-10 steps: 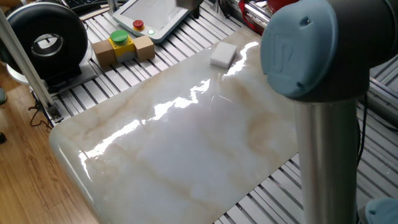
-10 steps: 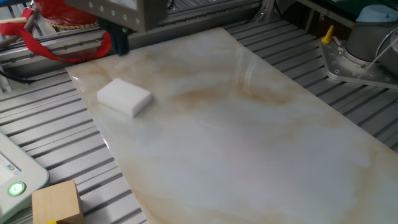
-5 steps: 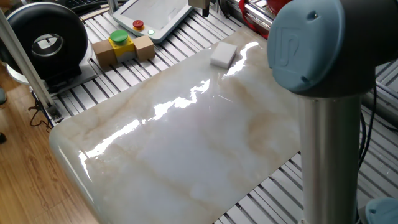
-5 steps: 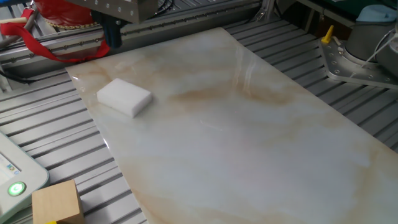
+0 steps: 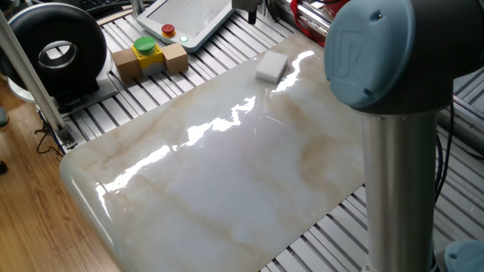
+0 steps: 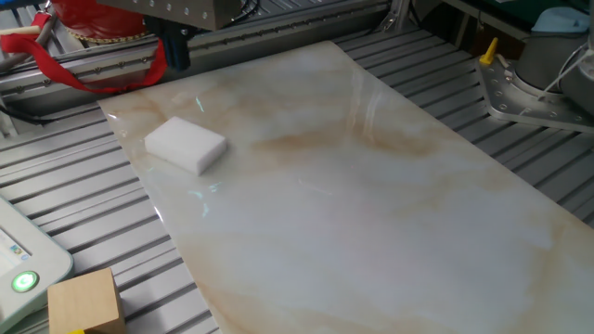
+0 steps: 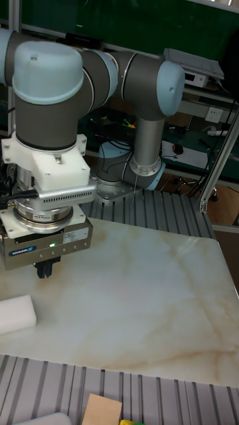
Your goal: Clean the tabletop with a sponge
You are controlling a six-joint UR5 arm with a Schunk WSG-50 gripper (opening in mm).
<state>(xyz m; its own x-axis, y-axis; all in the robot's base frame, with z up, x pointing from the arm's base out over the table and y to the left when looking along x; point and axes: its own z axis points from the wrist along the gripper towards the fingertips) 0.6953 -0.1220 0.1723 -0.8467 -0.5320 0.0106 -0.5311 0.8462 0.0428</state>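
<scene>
The white sponge (image 6: 186, 146) lies flat near a corner of the marble tabletop (image 6: 371, 213), with nothing touching it. It also shows in one fixed view as the sponge (image 5: 272, 66) at the slab's (image 5: 227, 181) far edge, and in the tall view as the sponge (image 7: 16, 313) at the left edge of the tabletop (image 7: 139, 299). My gripper (image 7: 45, 269) hangs above the slab, behind and to one side of the sponge. Its dark fingers (image 6: 174, 51) stand close together with nothing between them. The frame's top edge cuts off most of the gripper (image 5: 246, 10).
Tan boxes with a yellow-green button (image 5: 149, 57) and a white pendant (image 5: 185, 19) lie on the slatted frame beyond the slab. A black round device (image 5: 54, 51) stands at far left. A red object (image 6: 93, 23) sits behind the gripper. The arm's grey-blue elbow (image 5: 382, 57) looms at right.
The gripper has shifted slightly near the slab's far corner, down a little and then sideways. The sponge has not moved.
</scene>
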